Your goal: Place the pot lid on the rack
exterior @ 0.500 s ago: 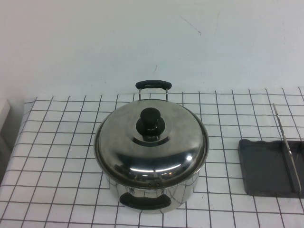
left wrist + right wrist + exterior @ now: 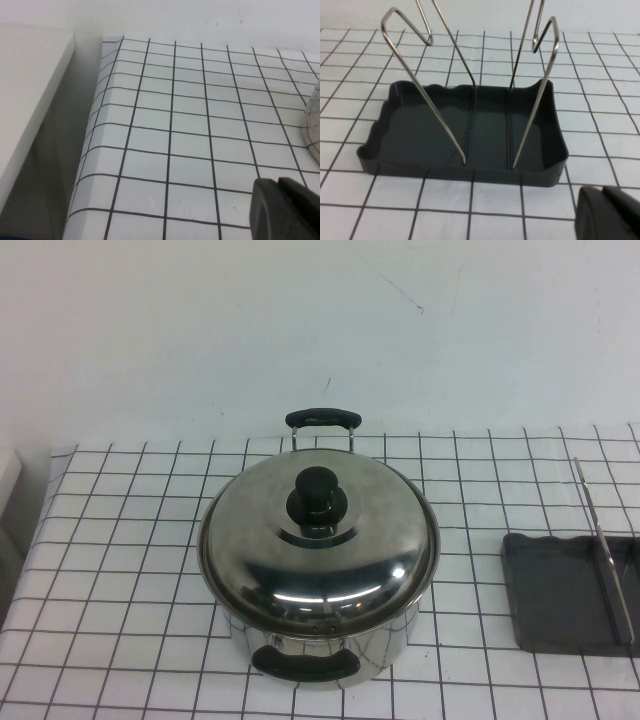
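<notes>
I see the lid [image 2: 318, 536] seated on the pot [image 2: 322, 655], untouched. Left gripper [image 2: 285, 209] high over bare cloth [image 2: 190, 125], pot edge just beyond it. Right gripper [image 2: 610, 212] just short of the rack [image 2: 470, 145]. Grip state: both closed, empty.

open tabletop [image 2: 480, 570] between pot [image 2: 320, 640], rack [image 2: 560, 590]

Pretty bright, even overhead light. The round shiny steel pot lid [image 2: 318, 532] caught white glare streaks, the high view looked soft and washed out, shadows stayed faint.
</notes>
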Controlling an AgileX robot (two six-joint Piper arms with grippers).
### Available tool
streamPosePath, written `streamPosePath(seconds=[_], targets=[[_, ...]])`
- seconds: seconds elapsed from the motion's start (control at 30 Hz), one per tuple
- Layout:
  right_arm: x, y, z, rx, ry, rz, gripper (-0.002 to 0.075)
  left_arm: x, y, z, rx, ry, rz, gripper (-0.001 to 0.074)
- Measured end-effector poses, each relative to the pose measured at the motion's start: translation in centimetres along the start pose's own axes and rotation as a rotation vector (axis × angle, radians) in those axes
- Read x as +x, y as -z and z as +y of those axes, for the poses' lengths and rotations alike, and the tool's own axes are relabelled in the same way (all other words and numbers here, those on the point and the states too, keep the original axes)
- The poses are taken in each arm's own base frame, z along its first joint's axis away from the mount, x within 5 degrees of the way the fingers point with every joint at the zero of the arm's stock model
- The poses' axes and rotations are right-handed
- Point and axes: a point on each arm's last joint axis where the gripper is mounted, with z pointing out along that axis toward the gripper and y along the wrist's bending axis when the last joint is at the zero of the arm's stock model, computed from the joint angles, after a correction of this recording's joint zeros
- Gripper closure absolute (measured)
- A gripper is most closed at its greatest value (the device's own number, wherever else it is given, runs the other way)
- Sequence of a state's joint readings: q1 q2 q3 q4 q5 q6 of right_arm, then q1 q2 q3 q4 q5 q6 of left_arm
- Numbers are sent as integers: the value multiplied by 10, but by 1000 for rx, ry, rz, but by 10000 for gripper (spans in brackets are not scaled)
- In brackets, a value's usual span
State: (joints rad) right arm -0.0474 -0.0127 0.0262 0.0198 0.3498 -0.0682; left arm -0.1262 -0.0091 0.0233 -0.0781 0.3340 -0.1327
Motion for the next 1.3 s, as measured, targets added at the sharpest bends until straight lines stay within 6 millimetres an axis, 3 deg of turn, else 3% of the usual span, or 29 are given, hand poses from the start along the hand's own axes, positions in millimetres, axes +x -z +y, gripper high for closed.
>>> streamPosePath(seconds=[0.13,0.33,0.43,0.7,0.8,1.03,1.3], targets=[[0,0,0,0,0,0,729,-1,0,-2,26,92,-6,738],[0,0,0,0,0,0,729,-12,1,-12,173,649,-94,738],[0,0,0,0,0,0,729,-16,2,-13,207,781,-120,738],[0,0,0,0,0,0,729,-18,2,-11,189,640,-160,738],[0,0,0,0,0,0,729,-23,6,-16,201,459,-135,738],[0,0,0,0,0,0,729,-89,30,-42,294,41,-130,738],[0,0,0,0,0,0,729,-155,6,-64,373,-222,-42,736]])
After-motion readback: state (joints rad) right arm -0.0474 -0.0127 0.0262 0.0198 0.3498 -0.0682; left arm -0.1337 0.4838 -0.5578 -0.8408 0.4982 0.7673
